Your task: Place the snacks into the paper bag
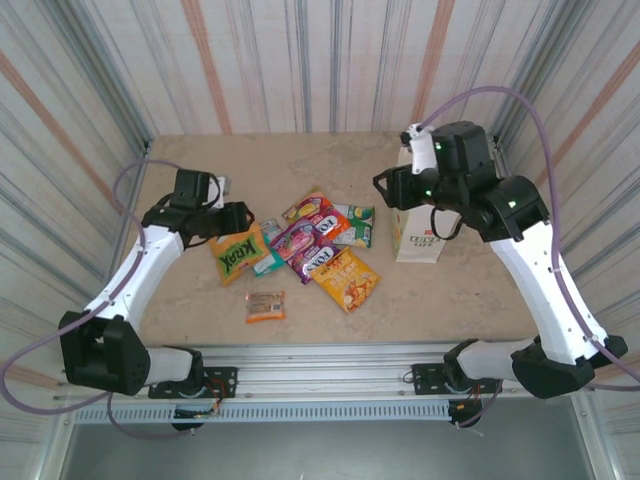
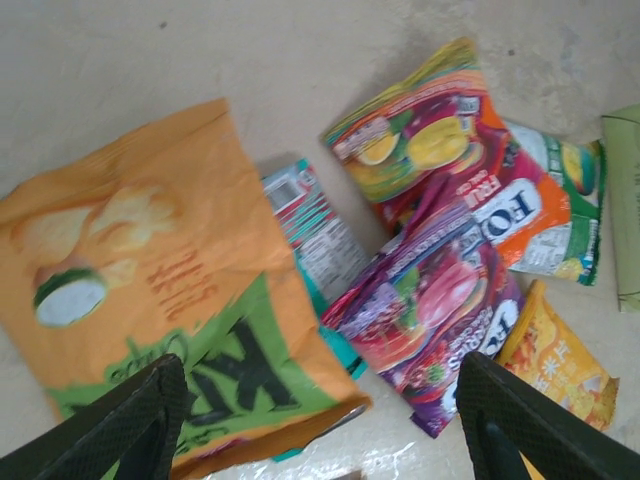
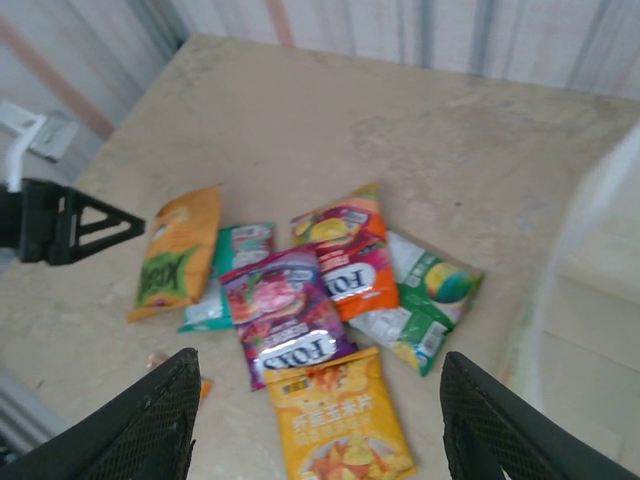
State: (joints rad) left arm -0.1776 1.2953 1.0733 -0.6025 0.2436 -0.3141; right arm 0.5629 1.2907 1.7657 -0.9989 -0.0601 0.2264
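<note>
Pick stage, early I'd say: left pincer (image 2: pixel 320 400) released, jaws wide, hovering over the orange packet (image 2: pixel 170 300), which lies flat at its 5 o'clock on the worktop (image 1: pixel 450 300). Other snacks (image 1: pixel 325 245) are piled at that packet's 3 o'clock. Paper bag (image 1: pixel 415 240) stands upright at the pile's 3 o'clock. Right pincer (image 1: pixel 385 185) is released and empty at the bag's 11 o'clock. Next: lower left, clamp the packet's edge.

Beige tabletop (image 1: pixel 450 300), striped corrugated walls (image 1: pixel 330 60)

The teal packet (image 2: pixel 310 235) lies mostly hidden under the orange packet (image 2: pixel 150 300).
</note>
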